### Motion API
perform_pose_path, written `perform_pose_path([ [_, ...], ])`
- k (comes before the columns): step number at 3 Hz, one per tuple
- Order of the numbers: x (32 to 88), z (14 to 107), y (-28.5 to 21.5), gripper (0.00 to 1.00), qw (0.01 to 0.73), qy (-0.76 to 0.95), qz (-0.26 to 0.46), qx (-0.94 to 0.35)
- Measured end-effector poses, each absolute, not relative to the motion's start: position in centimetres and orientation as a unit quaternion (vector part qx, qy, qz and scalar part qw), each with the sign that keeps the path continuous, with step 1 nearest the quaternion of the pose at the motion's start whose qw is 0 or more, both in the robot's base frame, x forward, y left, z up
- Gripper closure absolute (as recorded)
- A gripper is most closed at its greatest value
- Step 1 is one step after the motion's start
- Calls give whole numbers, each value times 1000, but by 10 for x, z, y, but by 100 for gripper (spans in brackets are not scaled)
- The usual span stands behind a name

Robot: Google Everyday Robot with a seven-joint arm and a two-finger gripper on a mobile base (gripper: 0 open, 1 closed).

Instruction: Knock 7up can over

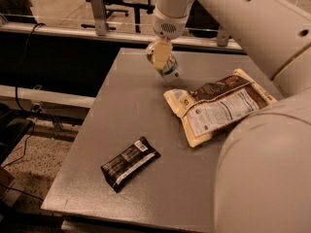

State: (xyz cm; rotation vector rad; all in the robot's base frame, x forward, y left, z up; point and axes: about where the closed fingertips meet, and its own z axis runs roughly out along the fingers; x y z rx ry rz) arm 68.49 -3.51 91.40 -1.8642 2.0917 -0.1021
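Note:
The 7up can is a pale can with green lettering near the far middle of the grey table. It leans over to the left, its lower end toward the bag. My gripper hangs from the white arm right at the can's upper left side and covers part of it. The can's top shows at the left of the gripper.
A large tan-and-brown bag lies flat just right of the can. A black snack bar wrapper lies near the table's front left. My white arm fills the right side. Rails and chair legs stand behind the table's far edge.

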Motion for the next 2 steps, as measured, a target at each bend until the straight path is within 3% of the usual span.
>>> perform_pose_path([
  [1, 685, 899, -48, 100, 118, 723, -64, -677],
  [2, 683, 886, -56, 83, 74, 707, -89, -698],
])
